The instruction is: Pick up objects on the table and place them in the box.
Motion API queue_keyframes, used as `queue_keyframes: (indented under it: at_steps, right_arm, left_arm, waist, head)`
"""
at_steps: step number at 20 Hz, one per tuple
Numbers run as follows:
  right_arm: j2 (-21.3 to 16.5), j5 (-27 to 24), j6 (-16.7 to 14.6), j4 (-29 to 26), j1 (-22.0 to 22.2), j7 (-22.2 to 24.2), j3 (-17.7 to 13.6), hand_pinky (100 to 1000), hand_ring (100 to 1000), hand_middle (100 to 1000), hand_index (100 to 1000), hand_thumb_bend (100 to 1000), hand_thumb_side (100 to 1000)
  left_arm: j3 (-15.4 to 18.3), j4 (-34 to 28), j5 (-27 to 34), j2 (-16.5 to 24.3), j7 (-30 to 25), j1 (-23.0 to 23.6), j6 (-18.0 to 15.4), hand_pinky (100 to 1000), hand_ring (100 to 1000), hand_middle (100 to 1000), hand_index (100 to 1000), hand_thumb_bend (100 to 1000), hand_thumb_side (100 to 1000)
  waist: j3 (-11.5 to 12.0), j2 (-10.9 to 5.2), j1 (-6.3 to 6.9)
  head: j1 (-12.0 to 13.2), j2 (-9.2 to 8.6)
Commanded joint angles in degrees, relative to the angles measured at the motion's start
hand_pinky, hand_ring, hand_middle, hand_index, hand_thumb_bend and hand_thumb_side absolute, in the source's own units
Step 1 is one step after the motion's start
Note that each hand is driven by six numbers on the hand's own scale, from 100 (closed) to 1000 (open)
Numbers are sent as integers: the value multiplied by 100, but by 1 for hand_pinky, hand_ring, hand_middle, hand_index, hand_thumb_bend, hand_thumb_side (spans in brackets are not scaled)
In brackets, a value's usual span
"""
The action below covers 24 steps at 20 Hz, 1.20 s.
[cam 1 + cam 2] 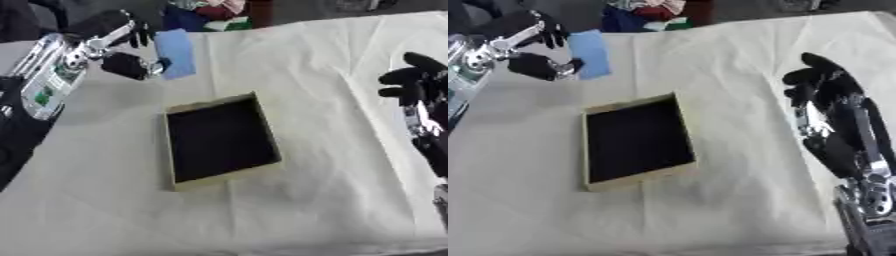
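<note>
A flat light-blue piece [177, 52] shows at the far left of the table, at my left hand [129, 64]. That hand comes in from the upper left, and its thumb and fingers close on the piece's left edge. Nearer to me, in the middle of the table, a shallow tan cardboard box [229, 178] stands open with a dark inside, and I see nothing in it. My right hand [830, 97] hangs at the right side with its fingers up and relaxed, holding nothing, well to the right of the box.
A cream cloth [332, 165] covers the table. Colourful things [214, 12] lie beyond the far edge. The table's left edge is out of view.
</note>
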Motion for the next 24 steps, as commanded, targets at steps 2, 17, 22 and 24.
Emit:
queue_keyframes:
  at_steps: [2, 17, 22, 24]
  right_arm:
    - [-115, -39, -3, -99, -51, 24, -25, 702, 744, 654, 875, 100, 523]
    - [-114, -36, -1, -99, -66, 39, -19, 701, 730, 651, 875, 100, 523]
    - [-119, -35, 0, -104, -58, 36, -23, 702, 732, 651, 875, 100, 522]
    - [-120, -34, 1, -108, -55, 32, -26, 702, 732, 651, 875, 100, 521]
  left_arm:
    - [-230, 24, 6, -71, -183, -42, -166, 710, 638, 606, 744, 321, 562]
    - [-558, 4, -198, -166, -141, 207, -530, 731, 679, 667, 802, 484, 542]
    - [-583, -145, -373, -59, -236, 325, -614, 771, 732, 744, 901, 636, 548]
    - [-536, -213, -411, 13, -283, 380, -615, 777, 738, 752, 912, 643, 553]
  waist:
    - [-13, -89, -12]
    - [-2, -64, -23]
    - [-6, -71, -33]
    - [2, -74, -39]
  head:
    - [13, 27]
    - [9, 27]
    - [13, 27]
    - [5, 27]
